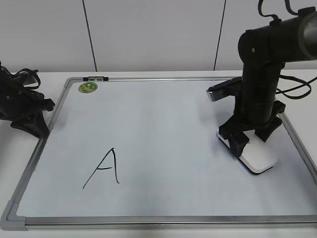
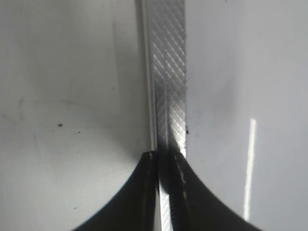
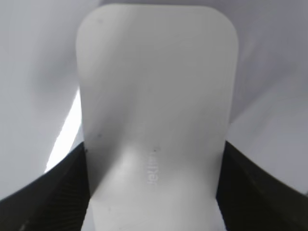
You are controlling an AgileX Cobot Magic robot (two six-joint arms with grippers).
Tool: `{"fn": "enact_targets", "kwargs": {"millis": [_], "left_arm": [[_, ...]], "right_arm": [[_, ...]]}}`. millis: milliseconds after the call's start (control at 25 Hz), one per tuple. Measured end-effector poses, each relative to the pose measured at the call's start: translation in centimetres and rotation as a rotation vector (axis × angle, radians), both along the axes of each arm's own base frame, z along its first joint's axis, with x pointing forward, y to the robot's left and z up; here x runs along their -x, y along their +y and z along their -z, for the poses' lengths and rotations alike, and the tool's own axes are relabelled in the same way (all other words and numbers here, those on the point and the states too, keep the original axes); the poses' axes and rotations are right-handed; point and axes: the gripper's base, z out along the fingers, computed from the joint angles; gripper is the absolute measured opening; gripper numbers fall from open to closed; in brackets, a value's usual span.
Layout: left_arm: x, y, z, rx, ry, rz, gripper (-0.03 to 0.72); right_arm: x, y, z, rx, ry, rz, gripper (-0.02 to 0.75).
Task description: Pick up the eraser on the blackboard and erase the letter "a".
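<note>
The white eraser [image 1: 261,158] lies flat on the right side of the blackboard [image 1: 163,124], near its right frame. My right gripper [image 1: 250,139] stands over the eraser's far end, with a finger pressed against each long side. The right wrist view shows the eraser [image 3: 156,96] filling the frame between the two dark fingers of my right gripper [image 3: 154,192]. The small letter "a" is not visible in any view. My left gripper [image 1: 43,130] is shut and empty at the board's left edge. Its closed tips [image 2: 161,159] sit over the silver frame [image 2: 168,72].
A large capital "A" [image 1: 105,168] is drawn at the board's lower left. A round green sticker [image 1: 88,88] and a dark clip [image 1: 95,78] sit at the top left corner. The right arm's cable trails off to the right.
</note>
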Motion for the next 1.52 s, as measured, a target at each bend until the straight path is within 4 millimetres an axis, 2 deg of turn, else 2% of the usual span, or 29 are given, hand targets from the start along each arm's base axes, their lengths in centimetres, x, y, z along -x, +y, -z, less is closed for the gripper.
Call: {"fn": "enact_targets", "kwargs": {"millis": [120,360,480,640,800,960,1080,1520], "left_arm": [[0.0,0.0,0.0,0.0,0.0,0.0,0.033],[0.0,0.0,0.0,0.0,0.0,0.0,0.033],[0.0,0.0,0.0,0.0,-0.002,-0.001,0.033],[0.0,0.0,0.0,0.0,-0.002,-0.001,0.033],[0.0,0.0,0.0,0.0,-0.002,-0.001,0.033],[0.0,0.0,0.0,0.0,-0.002,-0.001,0.034],[0.0,0.0,0.0,0.0,-0.002,-0.001,0.034],[0.0,0.0,0.0,0.0,0.0,0.0,0.036]], "right_arm": [[0.1,-0.4,-1.1,0.02,0.008,0.003,0.54],[1.1,-0.8,-5.8,-0.002,-0.074,0.014,0.54],[1.6,-1.6,-8.1,-0.056,-0.114,0.064,0.54],[1.4,-4.5,-9.4,-0.105,-0.142,0.171,0.54],[1.0,-8.0,-9.5,-0.1,-0.155,0.266,0.54],[0.6,-10.5,-9.6,-0.131,-0.188,0.356,0.54],[0.3,-11.7,-9.1,-0.157,-0.183,0.407,0.54],[-2.4,-12.0,-4.0,-0.164,-0.122,0.429,0.54]]}}
